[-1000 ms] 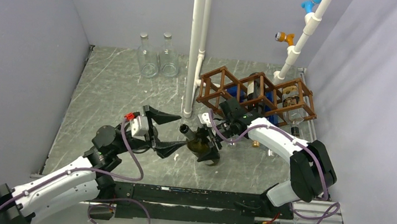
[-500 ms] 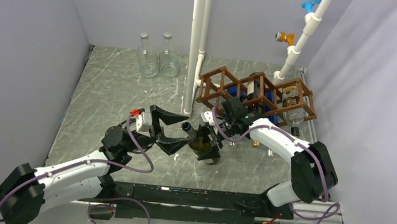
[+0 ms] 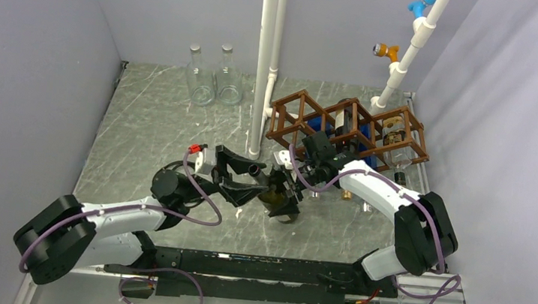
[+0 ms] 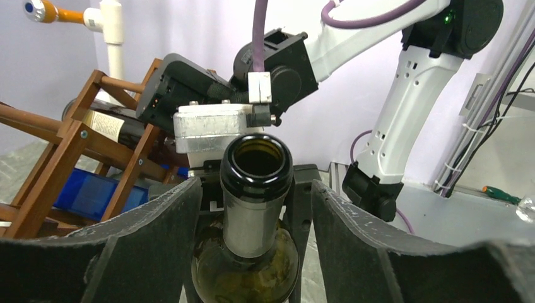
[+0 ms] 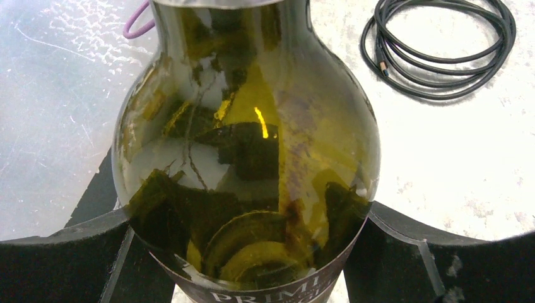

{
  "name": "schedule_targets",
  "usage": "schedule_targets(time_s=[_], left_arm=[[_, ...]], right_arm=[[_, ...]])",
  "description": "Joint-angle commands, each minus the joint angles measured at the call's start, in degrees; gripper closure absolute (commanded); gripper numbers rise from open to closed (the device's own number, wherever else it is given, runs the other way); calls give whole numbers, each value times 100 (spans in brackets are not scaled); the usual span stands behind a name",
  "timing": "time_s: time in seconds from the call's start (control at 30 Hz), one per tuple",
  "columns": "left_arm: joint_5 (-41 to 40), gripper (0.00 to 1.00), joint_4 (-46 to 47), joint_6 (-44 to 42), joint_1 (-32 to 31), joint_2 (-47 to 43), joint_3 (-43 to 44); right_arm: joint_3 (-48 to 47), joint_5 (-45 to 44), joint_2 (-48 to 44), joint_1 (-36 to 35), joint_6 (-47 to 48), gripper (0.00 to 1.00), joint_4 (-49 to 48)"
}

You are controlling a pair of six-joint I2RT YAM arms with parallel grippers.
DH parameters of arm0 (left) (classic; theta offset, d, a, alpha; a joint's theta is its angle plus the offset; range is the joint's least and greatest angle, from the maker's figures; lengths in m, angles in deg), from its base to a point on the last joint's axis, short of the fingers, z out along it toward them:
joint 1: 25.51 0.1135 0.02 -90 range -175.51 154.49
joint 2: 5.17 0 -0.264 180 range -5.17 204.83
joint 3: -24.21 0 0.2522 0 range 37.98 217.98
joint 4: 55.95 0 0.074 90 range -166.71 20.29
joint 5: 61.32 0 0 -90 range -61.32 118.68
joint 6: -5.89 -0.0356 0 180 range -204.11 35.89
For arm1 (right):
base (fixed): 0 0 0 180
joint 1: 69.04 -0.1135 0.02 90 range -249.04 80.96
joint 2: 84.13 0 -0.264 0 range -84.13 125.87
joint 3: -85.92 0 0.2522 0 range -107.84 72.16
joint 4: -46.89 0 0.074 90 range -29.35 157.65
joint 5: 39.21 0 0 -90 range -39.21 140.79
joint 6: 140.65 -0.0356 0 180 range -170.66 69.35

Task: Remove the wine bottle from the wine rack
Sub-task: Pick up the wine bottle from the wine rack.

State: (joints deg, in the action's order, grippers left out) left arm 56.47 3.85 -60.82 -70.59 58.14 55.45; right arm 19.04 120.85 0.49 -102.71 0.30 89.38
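— So, where's the bottle (image 3: 274, 195)?
— Clear of the rack (image 3: 348, 128), which stands behind the right fingers (image 5: 63, 259). Those pinch its wide green body from both sides, near the label.
— And the left fingers (image 4: 148, 243)?
— Spread, one on each side of the neck just below the open mouth. A gap shows on both sides, so no grip there yet.
— Which step, then?
— I'd call it a handover, or a two-handed steadying, with the pull from the rack already done. Most of the task looks finished.
— Next move?
— Probably the left fingers press onto the neck, centred so neither side touches first and twists it. Only once that hold is firm should the right fingers let go: glass is slick, and the neck is narrow. Whether the base touches the counter (image 3: 155, 125) below, I can't tell.
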Motion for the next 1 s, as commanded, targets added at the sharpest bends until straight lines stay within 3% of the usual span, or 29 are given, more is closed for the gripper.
schedule_targets(time_s=[0.0, 0.17, 0.2, 0.33, 0.43, 0.63, 0.77, 0.83, 0.97], left_arm=[[239, 33, 882, 333, -18, 313, 152], [342, 45, 932, 449, -18, 571, 261], [379, 52, 932, 470, -18, 610, 291], [490, 98, 823, 541, -18, 734, 453], [393, 100, 704, 515, -18, 672, 464], [185, 100, -590, 212, -18, -3, 681], [-101, 100, -1449, -145, -13, -585, 778], [-319, 100, -1935, -282, -16, -875, 837], [-650, 100, -2880, -571, -5, -1415, 1013]], right_arm=[[-33, 659, -257, 33, 76, 100, -289], [-24, 650, -246, 41, 107, 100, -263], [-23, 652, -241, 44, 107, 100, -263], [-14, 640, -219, 43, 75, 100, -287], [-1, 621, -221, 43, 6, 100, -324], [-6, 433, -262, 40, -301, 45, -387], [-163, 446, -300, 46, -403, 22, -188], [-277, 528, -330, 60, -362, 5, 26], [-376, 741, -436, 158, -257, 0, 258]])
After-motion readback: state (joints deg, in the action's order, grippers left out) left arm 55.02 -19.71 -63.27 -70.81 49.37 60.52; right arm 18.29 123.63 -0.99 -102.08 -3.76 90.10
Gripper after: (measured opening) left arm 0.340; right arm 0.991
